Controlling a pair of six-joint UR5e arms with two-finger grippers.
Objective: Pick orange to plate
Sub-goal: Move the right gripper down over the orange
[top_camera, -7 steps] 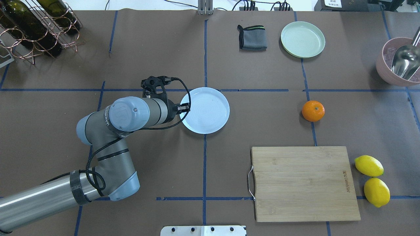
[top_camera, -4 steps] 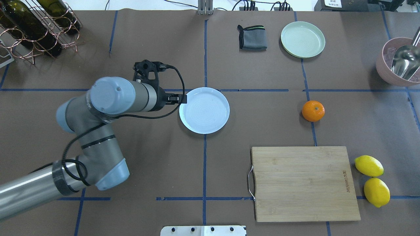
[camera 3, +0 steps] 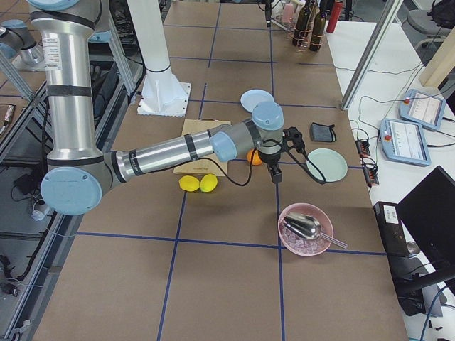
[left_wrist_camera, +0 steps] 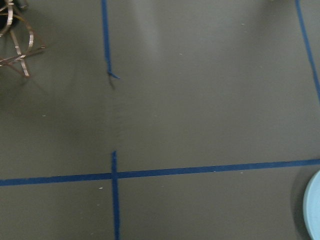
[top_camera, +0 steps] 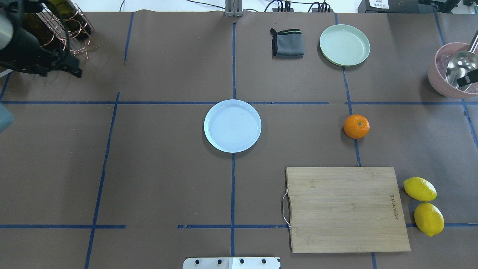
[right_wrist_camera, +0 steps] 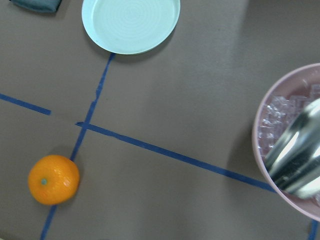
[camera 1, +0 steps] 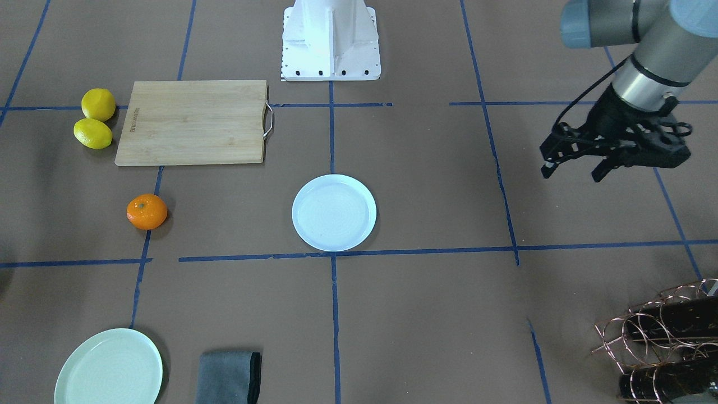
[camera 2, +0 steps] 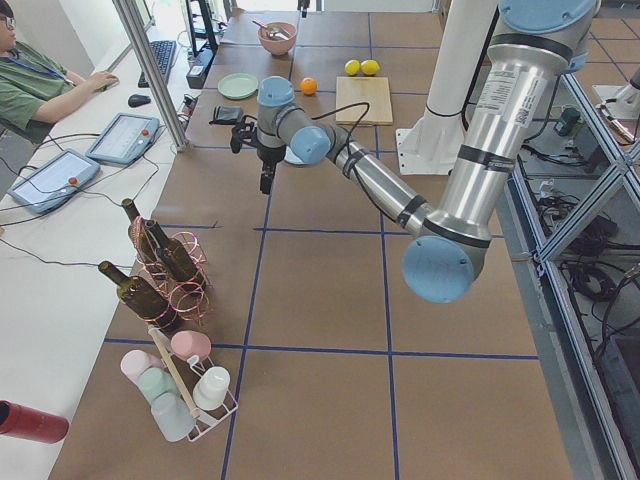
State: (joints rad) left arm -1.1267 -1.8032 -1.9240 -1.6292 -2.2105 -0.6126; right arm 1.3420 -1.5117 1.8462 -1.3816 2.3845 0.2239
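The orange (top_camera: pixel 356 126) lies on the brown table right of the middle, on a blue tape line. The plate (top_camera: pixel 232 126), white with a bluish tint, sits empty at the table's centre, well left of the orange. My left gripper (camera 1: pixel 572 168) hangs above the table far off to the plate's side, near the wine rack, open with nothing between its fingers. Only a dark tip of my right gripper (top_camera: pixel 468 79) shows, over the pink bowl at the right edge; it is open. The right wrist view looks down on the orange (right_wrist_camera: pixel 53 179).
A mint-green plate (top_camera: pixel 344 45) and a folded grey cloth (top_camera: pixel 286 43) lie at the back. A pink bowl (top_camera: pixel 448 80) with a metal scoop stands at the far right. A wooden cutting board (top_camera: pixel 345 209) and two lemons (top_camera: pixel 424 205) are in front; a wine rack (top_camera: pixel 56 26) is back left.
My left arm has swung away from the plate's left rim to the far left, by the wine rack. A tip of my right gripper has come into view over the pink bowl.
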